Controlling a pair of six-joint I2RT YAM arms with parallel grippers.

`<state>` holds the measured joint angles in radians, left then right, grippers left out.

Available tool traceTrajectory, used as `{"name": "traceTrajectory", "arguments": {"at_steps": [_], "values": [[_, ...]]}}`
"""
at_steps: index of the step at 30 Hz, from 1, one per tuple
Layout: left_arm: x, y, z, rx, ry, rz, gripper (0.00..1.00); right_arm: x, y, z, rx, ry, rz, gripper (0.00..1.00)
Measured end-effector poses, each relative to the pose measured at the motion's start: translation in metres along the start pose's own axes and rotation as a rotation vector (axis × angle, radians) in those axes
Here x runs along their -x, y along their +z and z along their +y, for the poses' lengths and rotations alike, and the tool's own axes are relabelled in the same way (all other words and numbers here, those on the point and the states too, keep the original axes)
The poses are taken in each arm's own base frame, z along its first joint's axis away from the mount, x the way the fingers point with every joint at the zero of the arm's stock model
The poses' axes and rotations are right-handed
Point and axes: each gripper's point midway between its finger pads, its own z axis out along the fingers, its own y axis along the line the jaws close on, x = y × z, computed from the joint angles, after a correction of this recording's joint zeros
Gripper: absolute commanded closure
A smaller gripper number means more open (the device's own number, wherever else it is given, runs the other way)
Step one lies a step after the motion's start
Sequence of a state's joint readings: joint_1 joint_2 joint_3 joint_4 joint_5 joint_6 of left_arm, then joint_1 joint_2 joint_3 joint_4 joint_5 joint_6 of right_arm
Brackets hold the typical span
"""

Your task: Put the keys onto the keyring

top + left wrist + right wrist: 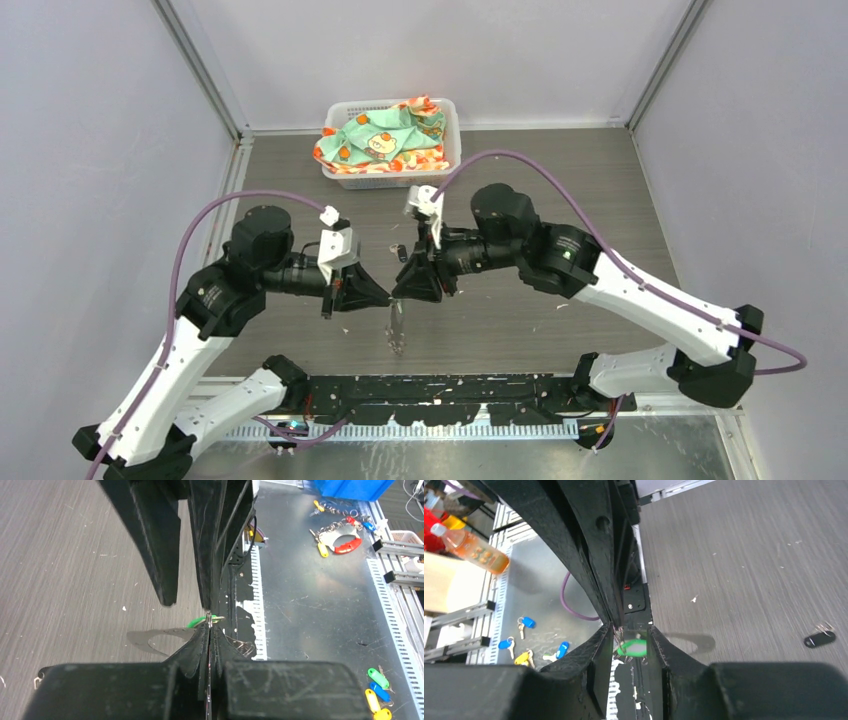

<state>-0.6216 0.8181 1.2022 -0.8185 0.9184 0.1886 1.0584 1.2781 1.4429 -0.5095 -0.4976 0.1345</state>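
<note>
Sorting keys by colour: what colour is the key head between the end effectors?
Bright green key head; best in the right wrist view.

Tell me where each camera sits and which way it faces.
Top external: above and behind the arms, looking down on the table; both arms show, left gripper meeting right gripper, keyring hanging below.
Left wrist: on the left arm, looking along its own shut jaws toward the right gripper.
Right wrist: on the right arm, looking along its own open jaws toward the left gripper.
Both wrist views share the green key.
</note>
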Motion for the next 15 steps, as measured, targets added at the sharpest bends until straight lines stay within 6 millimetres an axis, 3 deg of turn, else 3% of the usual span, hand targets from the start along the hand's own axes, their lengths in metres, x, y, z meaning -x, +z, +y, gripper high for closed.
{"name": "traceTrajectory", "arguments": {"at_steps": [4, 9, 15], "values": [[0.002, 0.001, 0.0, 0.024, -0.035, -0.053, 1.0, 0.003, -0.019, 0.0, -0.046, 0.015, -0.092, 0.59], [0.021, -0.001, -0.001, 0.041, -0.04, -0.136, 1.0, 0.012, -0.038, 0.007, -0.054, 0.034, -0.217, 0.5], [0.041, -0.003, 0.001, 0.065, -0.032, -0.212, 1.0, 0.015, -0.037, 0.009, -0.038, 0.068, -0.281, 0.48]]}}
